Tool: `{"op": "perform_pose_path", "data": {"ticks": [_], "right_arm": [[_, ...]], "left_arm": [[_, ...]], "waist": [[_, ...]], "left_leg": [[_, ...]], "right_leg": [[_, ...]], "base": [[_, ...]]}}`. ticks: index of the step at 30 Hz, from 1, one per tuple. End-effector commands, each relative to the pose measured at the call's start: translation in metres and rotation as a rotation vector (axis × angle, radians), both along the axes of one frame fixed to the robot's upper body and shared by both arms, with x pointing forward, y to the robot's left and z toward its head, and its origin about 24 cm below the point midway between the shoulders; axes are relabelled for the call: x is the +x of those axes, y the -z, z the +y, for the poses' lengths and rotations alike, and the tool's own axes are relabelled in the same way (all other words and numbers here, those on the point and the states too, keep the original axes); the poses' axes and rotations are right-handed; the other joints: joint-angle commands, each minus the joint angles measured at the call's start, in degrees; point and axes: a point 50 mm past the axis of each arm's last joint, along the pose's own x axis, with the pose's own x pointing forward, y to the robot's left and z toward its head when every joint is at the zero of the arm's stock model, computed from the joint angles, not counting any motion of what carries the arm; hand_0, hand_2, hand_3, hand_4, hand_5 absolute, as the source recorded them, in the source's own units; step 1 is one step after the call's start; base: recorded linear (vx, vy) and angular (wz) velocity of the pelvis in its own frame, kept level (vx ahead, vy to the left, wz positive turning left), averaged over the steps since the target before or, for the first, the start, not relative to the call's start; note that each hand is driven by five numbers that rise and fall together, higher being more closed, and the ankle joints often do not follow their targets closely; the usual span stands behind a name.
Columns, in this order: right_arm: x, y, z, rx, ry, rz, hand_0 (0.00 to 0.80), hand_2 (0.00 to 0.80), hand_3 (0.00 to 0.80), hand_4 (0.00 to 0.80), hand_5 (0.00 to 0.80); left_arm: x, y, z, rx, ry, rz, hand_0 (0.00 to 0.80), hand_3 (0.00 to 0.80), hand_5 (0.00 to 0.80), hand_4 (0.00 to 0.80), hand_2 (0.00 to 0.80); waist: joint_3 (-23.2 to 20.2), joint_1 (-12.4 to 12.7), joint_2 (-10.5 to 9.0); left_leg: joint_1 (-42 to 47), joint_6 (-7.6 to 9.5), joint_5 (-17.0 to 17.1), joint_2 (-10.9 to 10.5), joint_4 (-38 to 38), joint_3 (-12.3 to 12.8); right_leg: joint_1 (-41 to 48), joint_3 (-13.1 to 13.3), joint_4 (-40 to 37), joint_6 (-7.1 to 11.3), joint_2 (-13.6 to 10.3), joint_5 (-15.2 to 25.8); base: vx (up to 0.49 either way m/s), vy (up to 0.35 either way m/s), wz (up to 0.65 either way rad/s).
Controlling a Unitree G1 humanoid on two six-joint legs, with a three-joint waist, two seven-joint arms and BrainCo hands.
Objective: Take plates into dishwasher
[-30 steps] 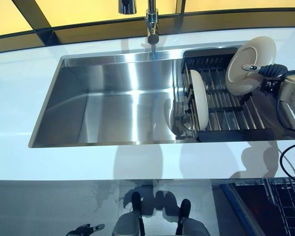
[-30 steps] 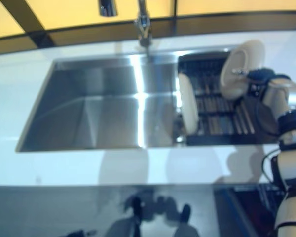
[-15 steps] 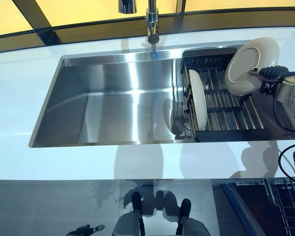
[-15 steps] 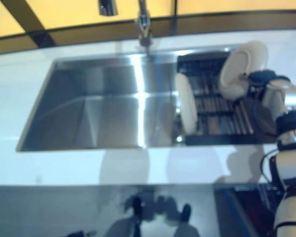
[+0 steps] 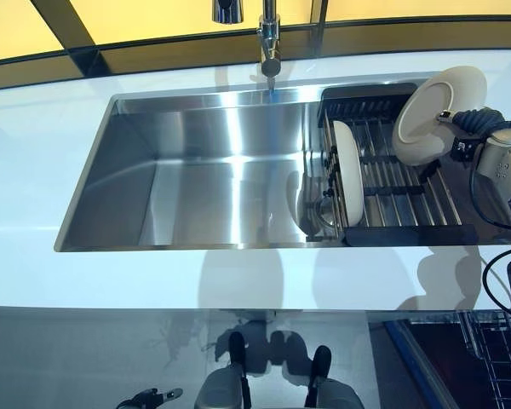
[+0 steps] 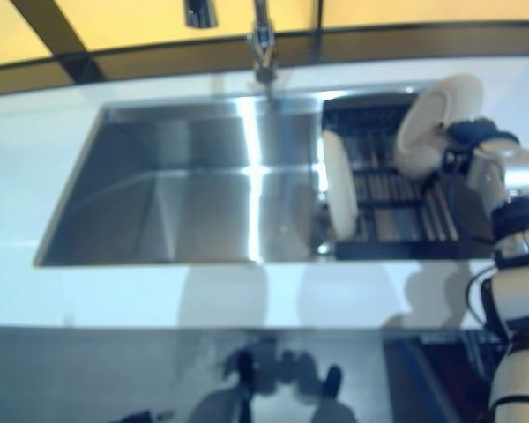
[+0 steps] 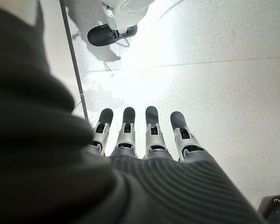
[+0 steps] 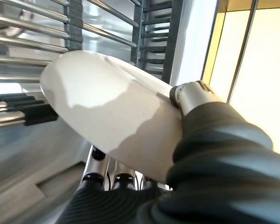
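My right hand point(image 5: 473, 125) is shut on a white plate point(image 5: 434, 109) and holds it tilted above the right end of the black dish rack point(image 5: 402, 192), which sits over the right part of the sink. In the right wrist view the thumb point(image 8: 192, 95) lies on the plate's point(image 8: 107, 107) upper face and the fingers point(image 8: 108, 176) are curled under it. A second white plate point(image 5: 347, 170) stands on edge at the rack's left end. My left hand point(image 7: 149, 137) hangs over the floor with straight fingers and holds nothing.
The steel sink point(image 5: 196, 179) is set in a white counter point(image 5: 238, 277), with a tap point(image 5: 269, 38) at the back. A wire dishwasher basket point(image 5: 498, 349) shows low at the right, below the counter's front edge.
The whole picture has shifted slightly to the right. The held plate has stayed over the rack's right end, with the thumb sliding nearer its rim. The standing plate has not moved.
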Motion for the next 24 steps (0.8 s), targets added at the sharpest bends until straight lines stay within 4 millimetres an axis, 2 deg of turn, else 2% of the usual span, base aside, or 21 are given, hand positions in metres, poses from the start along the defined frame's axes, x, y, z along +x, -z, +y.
{"op": "perform_pose_path", "data": {"ticks": [1, 9, 13, 17, 24], "right_arm": [[-0.012, -0.072, -0.006, -0.155, 0.057, -0.226, 0.800, 0.800, 0.800, 0.800, 0.800], [-0.020, -0.095, -0.007, -0.243, 0.054, -0.281, 0.800, 0.800, 0.800, 0.800, 0.800], [-0.028, -0.105, -0.014, -0.296, 0.066, -0.273, 0.800, 0.800, 0.800, 0.800, 0.800], [-0.035, -0.120, -0.020, -0.325, 0.058, -0.264, 0.800, 0.800, 0.800, 0.800, 0.800], [-0.045, -0.120, -0.032, -0.335, 0.046, -0.257, 0.800, 0.800, 0.800, 0.800, 0.800]], "left_arm": [[-0.003, -0.003, 0.013, 0.061, 0.041, 0.036, 0.000, 0.000, 0.000, 0.000, 0.000], [-0.005, -0.004, 0.019, 0.088, 0.053, 0.047, 0.000, 0.000, 0.000, 0.000, 0.000], [-0.010, -0.004, 0.021, 0.089, 0.065, 0.080, 0.000, 0.000, 0.000, 0.000, 0.000], [-0.005, -0.005, 0.022, 0.097, 0.073, 0.100, 0.000, 0.000, 0.000, 0.000, 0.000], [0.003, -0.008, 0.028, 0.122, 0.079, 0.089, 0.000, 0.000, 0.000, 0.000, 0.000]], "waist": [[-2.58, 1.44, -5.13], [-6.19, 0.58, -7.18], [-7.87, 0.11, -7.88], [-9.38, -0.46, -8.26], [-11.11, -2.00, -9.04]], "left_leg": [[3.35, -3.32, -3.61, 0.83, -0.17, -0.76], [6.36, -2.99, -4.58, 1.44, -0.17, 0.25], [7.93, -2.85, -5.15, 1.57, -0.17, 0.91], [8.86, -2.72, -5.55, 1.56, -0.17, 1.57], [9.64, -2.25, -6.27, 1.45, -0.17, 3.43]], "right_leg": [[0.34, 2.87, -0.04, 2.64, -1.85, -0.87], [2.73, 3.46, -0.04, 2.76, -1.43, -1.50], [3.64, 4.03, -0.04, 3.27, -1.48, -1.37], [3.98, 4.58, -0.04, 3.39, -1.27, -1.34], [4.07, 4.68, -0.04, 3.39, -0.96, -1.51]], "base": [[0.041, 0.004, 0.01], [0.047, 0.019, -0.01], [0.050, 0.043, -0.15], [0.033, 0.051, -0.14], [-0.032, 0.064, -0.09]]}}
